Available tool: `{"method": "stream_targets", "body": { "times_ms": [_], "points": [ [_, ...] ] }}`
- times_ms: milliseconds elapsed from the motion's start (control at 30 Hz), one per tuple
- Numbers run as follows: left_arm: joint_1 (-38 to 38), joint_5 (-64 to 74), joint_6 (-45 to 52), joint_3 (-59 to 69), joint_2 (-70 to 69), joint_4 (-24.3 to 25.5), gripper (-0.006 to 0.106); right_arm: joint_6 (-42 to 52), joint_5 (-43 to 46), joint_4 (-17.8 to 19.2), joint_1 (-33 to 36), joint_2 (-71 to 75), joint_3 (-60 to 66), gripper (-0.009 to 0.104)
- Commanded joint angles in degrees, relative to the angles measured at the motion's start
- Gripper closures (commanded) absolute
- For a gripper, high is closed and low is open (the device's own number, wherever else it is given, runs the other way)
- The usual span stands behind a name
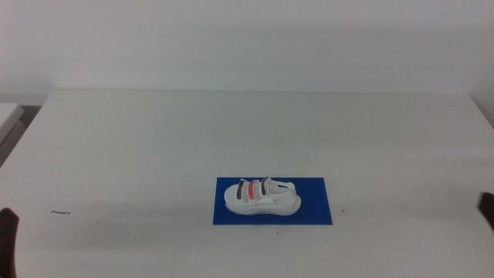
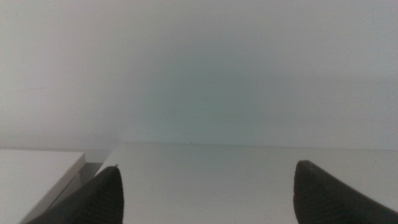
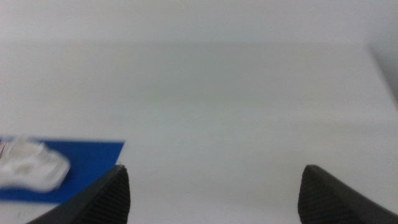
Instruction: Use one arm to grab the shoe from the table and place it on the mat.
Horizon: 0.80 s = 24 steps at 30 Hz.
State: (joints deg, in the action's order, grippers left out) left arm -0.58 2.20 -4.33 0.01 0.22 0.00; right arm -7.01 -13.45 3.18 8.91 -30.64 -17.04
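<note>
The white shoe (image 1: 261, 196) with red and black straps lies on the dark blue mat (image 1: 312, 202) near the table's front middle. It sits slightly left of the mat's middle. The right wrist view shows the shoe (image 3: 31, 167) and the mat (image 3: 93, 155), blurred. My right gripper (image 3: 214, 193) is open and empty, well clear of the shoe; only a dark tip (image 1: 486, 208) shows at the right edge of the middle view. My left gripper (image 2: 208, 193) is open and empty, with a dark tip (image 1: 8, 232) at the left edge.
The white table (image 1: 231, 131) stretches wide around the mat. A small dark mark (image 1: 60, 212) lies at its front left. A second white surface (image 2: 37, 168) borders the table's left edge, with a gap between.
</note>
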Motion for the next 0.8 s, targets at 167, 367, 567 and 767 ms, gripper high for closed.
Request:
{"method": "stream_targets", "body": {
  "times_ms": [167, 367, 567, 767],
  "points": [
    [0.02, -0.63, -0.07, -0.01, -0.22, 0.0, 0.007, -2.13, 3.39, 1.13, -4.43, 13.38, 9.32, 0.005],
    [0.02, -0.63, -0.07, -0.01, -0.22, 0.0, 0.007, -2.13, 4.64, 1.13, -4.52, 22.64, 17.04, 0.005],
    [0.02, -0.63, -0.07, -0.01, -0.22, 0.0, 0.007, -2.13, -0.11, 3.6, -4.52, 30.4, 17.04, 0.005],
    [0.02, -0.63, -0.07, -0.01, -0.22, 0.0, 0.007, -2.13, 0.59, 3.6, -4.36, 30.64, 17.04, 0.005]
  ]
}}
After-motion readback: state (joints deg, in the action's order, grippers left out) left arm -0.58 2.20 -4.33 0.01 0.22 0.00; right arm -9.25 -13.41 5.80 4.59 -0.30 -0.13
